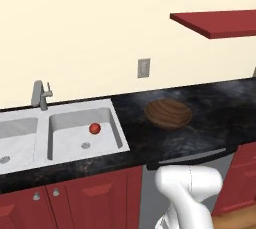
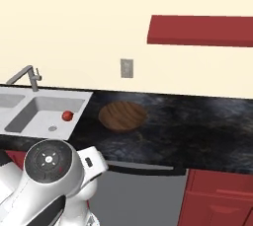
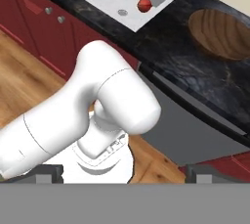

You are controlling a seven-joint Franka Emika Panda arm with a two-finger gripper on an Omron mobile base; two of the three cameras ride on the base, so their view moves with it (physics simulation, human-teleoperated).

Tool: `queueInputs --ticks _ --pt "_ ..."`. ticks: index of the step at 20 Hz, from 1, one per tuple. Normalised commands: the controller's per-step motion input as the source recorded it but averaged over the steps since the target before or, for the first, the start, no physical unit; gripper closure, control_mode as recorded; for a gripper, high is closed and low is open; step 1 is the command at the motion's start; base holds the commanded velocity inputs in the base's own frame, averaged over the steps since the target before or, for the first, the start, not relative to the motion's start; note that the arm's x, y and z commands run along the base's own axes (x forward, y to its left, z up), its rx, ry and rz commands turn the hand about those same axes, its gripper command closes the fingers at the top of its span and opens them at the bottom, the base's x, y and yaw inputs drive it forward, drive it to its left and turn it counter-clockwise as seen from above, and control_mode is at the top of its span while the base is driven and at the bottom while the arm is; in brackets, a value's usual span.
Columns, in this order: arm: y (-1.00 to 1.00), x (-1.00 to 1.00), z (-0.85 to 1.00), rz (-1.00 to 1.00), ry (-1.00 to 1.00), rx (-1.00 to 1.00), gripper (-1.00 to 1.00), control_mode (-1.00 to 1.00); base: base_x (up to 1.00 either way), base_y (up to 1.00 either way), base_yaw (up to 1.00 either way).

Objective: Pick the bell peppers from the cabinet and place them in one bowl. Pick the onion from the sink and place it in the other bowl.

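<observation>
Onion [image 1: 95, 128] lies in the right basin of the sink [image 1: 30, 118], near the round drain, touching nothing else. Dark wood bowl [image 1: 168, 113] sits on the black desk [image 1: 220, 108] to the right of the sink, well apart from the onion; red cabinet [image 1: 220, 23] hangs on the wall above, far right. End effector [image 3: 124, 174]: fingers spread wide, holding nothing, high up in front of the desk.

Two base views from behind, hand view steeply down; all sharing sink [image 1: 60, 123] and dark bowl [image 1: 168, 113].
</observation>
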Motion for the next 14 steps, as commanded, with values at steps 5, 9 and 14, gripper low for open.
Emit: queueInputs --ticks 5,9,14 --pt "0.0 0.0 0.0 0.0 0.0 0.0 -1.0 1.0 0.07 0.05 0.03" --pt "0.0 0.0 0.0 0.0 0.0 0.0 -1.0 1.0 0.33 0.24 0.0" --pt "0.29 0.27 0.0 -0.02 0.0 0.0 -1.0 -1.0 0.06 0.04 0.0"
